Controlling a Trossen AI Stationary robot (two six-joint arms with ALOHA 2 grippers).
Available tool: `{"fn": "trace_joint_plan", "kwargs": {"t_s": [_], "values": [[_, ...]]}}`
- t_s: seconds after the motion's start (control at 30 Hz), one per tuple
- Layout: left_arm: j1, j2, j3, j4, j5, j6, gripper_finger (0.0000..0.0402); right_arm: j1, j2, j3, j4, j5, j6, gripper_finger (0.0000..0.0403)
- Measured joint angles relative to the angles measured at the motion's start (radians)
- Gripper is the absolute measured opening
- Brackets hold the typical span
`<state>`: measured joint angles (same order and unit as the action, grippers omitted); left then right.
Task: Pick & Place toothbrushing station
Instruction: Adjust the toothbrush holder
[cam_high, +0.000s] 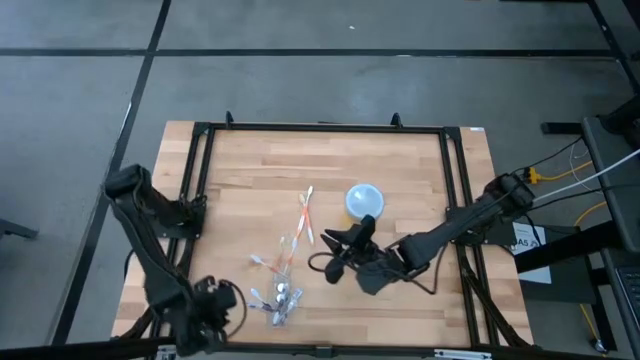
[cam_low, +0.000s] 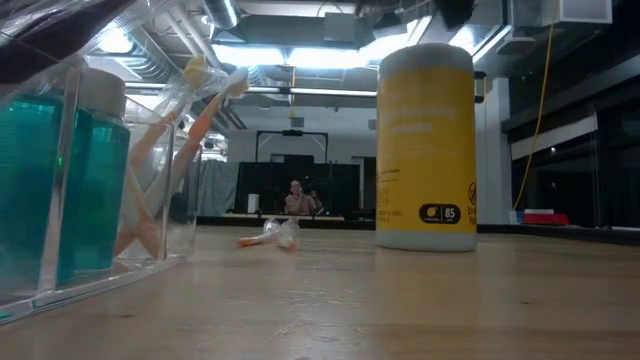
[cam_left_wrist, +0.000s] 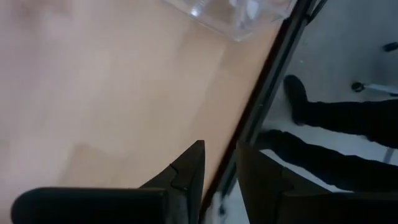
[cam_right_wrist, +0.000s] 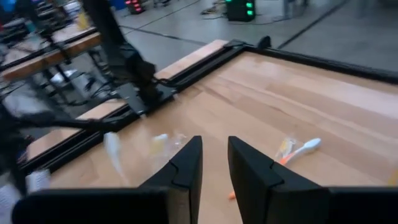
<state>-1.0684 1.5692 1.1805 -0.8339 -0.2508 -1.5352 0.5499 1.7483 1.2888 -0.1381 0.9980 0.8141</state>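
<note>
My right gripper (cam_high: 335, 258), fingers just narrowly parted and empty, sat right of the orange toothbrush (cam_high: 306, 215), closer than my left.

The canister (cam_high: 363, 199) stands right of centre on the table (cam_high: 240, 170). Toothbrushes (cam_high: 305, 214) lie just left of it. The clear box sits nearer the front edge, left of the right gripper (cam_high: 338, 254).
</note>
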Motion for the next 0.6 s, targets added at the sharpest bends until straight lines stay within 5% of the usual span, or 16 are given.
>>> {"fn": "trace_joint_plan", "kwargs": {"t_s": [0.27, 0.6], "values": [[0.069, 0.175, 0.0, 0.309, 0.039, -0.009, 0.0086, 0.122, -0.095, 0.0, -0.004, 0.017, -0.089, 0.0079], [0.124, 0.214, 0.0, 0.271, -0.042, -0.122, 0.0048, 0.286, -0.11, 0.0, 0.028, 0.123, -0.088, 0.0079]]}}
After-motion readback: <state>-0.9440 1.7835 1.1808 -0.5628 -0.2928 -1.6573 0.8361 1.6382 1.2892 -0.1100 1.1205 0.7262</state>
